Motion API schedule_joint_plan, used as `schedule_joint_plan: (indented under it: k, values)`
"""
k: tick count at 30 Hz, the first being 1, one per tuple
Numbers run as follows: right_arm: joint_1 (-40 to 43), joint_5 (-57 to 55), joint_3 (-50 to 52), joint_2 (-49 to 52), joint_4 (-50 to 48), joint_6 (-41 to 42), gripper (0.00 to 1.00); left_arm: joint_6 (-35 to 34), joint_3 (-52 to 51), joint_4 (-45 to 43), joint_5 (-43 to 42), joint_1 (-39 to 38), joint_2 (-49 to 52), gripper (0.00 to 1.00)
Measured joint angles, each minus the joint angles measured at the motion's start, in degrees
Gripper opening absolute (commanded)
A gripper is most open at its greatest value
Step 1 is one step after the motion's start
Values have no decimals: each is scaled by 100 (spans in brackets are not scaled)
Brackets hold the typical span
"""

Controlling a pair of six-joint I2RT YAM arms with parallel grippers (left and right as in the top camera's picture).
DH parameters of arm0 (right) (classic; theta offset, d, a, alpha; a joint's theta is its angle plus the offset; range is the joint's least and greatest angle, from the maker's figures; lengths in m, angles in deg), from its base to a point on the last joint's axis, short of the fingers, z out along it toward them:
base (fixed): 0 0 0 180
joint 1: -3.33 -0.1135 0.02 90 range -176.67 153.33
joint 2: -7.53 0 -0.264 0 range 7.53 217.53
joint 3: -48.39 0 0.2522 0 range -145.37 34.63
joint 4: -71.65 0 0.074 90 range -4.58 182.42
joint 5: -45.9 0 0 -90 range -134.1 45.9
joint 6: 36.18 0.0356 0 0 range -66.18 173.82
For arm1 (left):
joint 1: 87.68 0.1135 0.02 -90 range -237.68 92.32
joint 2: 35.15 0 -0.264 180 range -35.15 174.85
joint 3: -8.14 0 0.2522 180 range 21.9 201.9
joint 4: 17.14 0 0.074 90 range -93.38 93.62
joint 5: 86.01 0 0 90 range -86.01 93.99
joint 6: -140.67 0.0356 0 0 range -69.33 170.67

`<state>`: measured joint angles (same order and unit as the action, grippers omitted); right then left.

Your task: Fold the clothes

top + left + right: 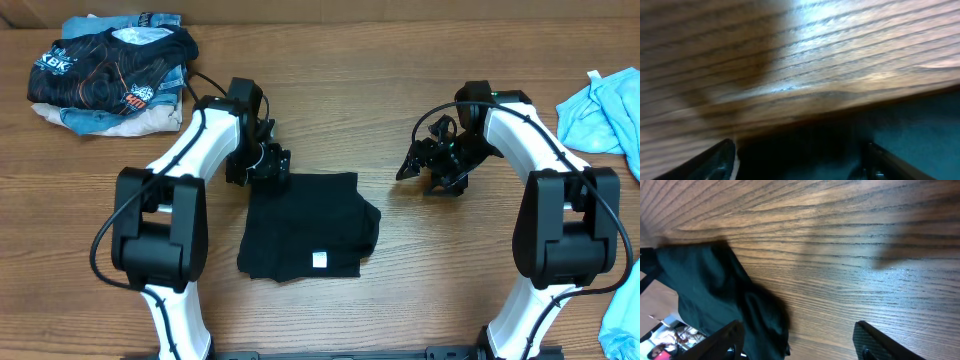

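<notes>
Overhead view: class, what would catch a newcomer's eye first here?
A folded black T-shirt lies at the centre of the wooden table, a small white tag showing near its front edge. The left gripper is at its far left corner; the right gripper hangs over bare wood beside it.

Surface: brown wooden table (pixel 330 100), grain running side to side, filling the overhead view.
Light: pale glare (pixel 810 20) on the wood.

Even light from above leaves soft shadows on the wooden table (pixel 340 60); the black T-shirt (pixel 300 225) shows little detail; the left wrist view is blurred, with glare; the right is sharper.
</notes>
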<state>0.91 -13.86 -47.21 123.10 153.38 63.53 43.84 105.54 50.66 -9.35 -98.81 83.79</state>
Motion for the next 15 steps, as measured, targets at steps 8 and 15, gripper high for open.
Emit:
schedule_joint_plan:
  k: [8, 15]
  values:
    - [2, 0, -2, 0, 22, -33, 67, 13, 42, 74, -168, 4, 151, 13]
    - [2, 0, 0, 0, 22, -35, 64, -525, 42, 57, -431, 17, 201, 4]
